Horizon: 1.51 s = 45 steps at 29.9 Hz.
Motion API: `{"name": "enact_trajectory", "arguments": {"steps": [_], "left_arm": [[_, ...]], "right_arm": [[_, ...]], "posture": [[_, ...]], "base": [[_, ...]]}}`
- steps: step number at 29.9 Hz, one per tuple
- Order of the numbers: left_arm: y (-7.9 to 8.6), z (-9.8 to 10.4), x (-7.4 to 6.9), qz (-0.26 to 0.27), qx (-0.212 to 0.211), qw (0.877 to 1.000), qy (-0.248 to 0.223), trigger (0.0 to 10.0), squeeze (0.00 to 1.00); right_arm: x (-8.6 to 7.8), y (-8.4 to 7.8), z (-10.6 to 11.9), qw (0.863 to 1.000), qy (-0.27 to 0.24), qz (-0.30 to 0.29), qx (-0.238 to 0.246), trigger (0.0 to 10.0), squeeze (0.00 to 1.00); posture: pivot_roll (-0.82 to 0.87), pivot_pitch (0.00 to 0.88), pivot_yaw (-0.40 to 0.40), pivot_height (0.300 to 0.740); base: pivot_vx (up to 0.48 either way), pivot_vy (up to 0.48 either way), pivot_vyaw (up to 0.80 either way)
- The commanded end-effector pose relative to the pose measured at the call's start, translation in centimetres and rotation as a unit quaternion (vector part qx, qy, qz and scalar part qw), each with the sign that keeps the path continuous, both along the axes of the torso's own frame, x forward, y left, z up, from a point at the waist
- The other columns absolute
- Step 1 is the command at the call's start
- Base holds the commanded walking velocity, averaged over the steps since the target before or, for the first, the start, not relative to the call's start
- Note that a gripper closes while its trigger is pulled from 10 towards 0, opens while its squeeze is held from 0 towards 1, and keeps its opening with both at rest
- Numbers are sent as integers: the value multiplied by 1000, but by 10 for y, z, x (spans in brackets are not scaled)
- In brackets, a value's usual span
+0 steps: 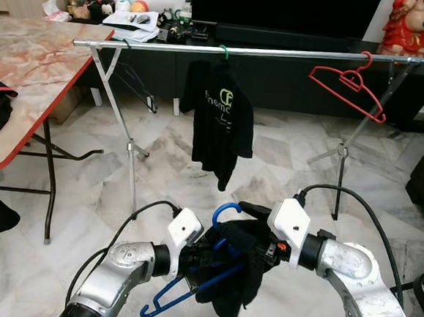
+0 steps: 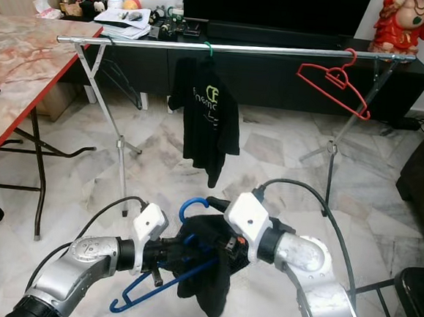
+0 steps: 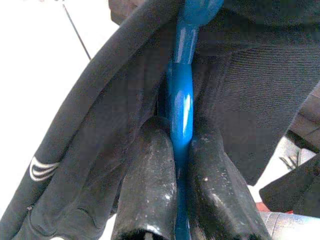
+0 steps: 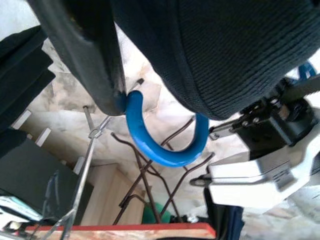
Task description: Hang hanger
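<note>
Even indoor light is filling both eye views, sharp, w/ soft sheen lying on the marble floor (image 1: 285, 157) beyond the grippers. Left wrist view is blowing out white bkgd; blue hanger (image 3: 182, 100) is glinting betw. close, soft-focus fingers (image 3: 150, 185). Right wrist view is blurring near cloth

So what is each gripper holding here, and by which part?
The left gripper is shut on the blue hanger, clamping one of its sloping arms beside the neck. The right gripper is among the black garment; its hold cannot be told.
</note>
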<state>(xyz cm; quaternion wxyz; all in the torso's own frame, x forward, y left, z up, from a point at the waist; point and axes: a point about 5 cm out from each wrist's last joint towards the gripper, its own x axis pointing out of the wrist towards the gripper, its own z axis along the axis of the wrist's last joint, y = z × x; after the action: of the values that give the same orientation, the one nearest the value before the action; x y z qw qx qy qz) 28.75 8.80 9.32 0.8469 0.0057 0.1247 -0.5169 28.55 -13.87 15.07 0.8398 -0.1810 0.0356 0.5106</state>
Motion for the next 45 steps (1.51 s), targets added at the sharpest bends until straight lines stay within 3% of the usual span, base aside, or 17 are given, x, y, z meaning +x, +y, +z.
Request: {"name": "enact_trajectory", "arguments": {"steps": [1, 8, 10, 17, 21, 25, 26, 28, 29, 32, 34, 38, 44, 45], "left_arm": [[4, 7, 4, 14, -6, 1000, -16, 10000, 0], [5, 5, 2, 6, -4, 1000, -14, 10000, 0], [7, 5, 2, 6, 12, 1000, -19, 10000, 0], [9, 3, 5, 23, 21, 999, -28, 10000, 0], [7, 3, 5, 23, 18, 999, -27, 10000, 0], [6, 3, 4, 21, 15, 999, -26, 10000, 0], [6, 3, 4, 23, 14, 999, -28, 10000, 0], [6, 3, 5, 24, 14, 999, -29, 10000, 0], [7, 3, 5, 25, 14, 999, -30, 10000, 0], [8, 3, 5, 30, 14, 999, -30, 10000, 0], [9, 2, 5, 32, 14, 999, -30, 10000, 0], [8, 1, 6, 37, 17, 999, -32, 10000, 0], [10, 0, 8, 53, 23, 998, -38, 10000, 0], [10, 0, 8, 53, 23, 998, -38, 10000, 0]], "right_arm": [[-13, 4, -9, 998, 32, 52, -15, 10000, 1000], [-18, -7, -19, 994, 57, 82, -51, 10000, 1000], [-13, -19, -21, 993, 55, 69, -79, 10000, 1000], [-4, -32, -17, 995, 48, 40, -82, 10000, 1000], [-5, -31, -17, 994, 52, 54, -78, 10000, 1000], [-17, -14, -10, 989, 65, 126, -40, 10000, 1000], [-26, -9, -10, 983, 73, 164, -37, 10000, 776], [-28, -8, -10, 981, 76, 173, -37, 10000, 776], [-36, -8, -15, 975, 89, 198, -50, 10000, 0], [-43, -15, -26, 968, 107, 208, -94, 10000, 0], [-39, -22, -32, 969, 104, 185, -125, 10000, 0], [-16, -41, -42, 970, 47, 89, -219, 10000, 0], [15, -39, -23, 979, -37, -58, -192, 10000, 0], [15, -39, -23, 979, -37, -58, -192, 10000, 0]], "posture": [[-14, 108, 11, 740], [-10, 97, 8, 740], [-9, 93, 6, 740], [-7, 82, -13, 740], [-7, 77, -19, 740], [-4, 78, -29, 740], [-4, 79, -29, 740], [-4, 83, -32, 740], [-4, 83, -33, 740], [-7, 86, -36, 740], [-10, 89, -36, 740], [-16, 94, -36, 740], [-20, 101, -37, 740], [-20, 101, -37, 740]], "base": [[0, 0, 0], [0, 0, 0], [0, 0, 0], [0, 0, 0], [0, 0, 0], [0, 0, 0], [0, 0, 0], [0, 0, 0], [0, 0, 0], [0, 0, 0], [0, 0, 0], [0, 0, 0], [0, 0, 0], [0, 0, 0]]}}
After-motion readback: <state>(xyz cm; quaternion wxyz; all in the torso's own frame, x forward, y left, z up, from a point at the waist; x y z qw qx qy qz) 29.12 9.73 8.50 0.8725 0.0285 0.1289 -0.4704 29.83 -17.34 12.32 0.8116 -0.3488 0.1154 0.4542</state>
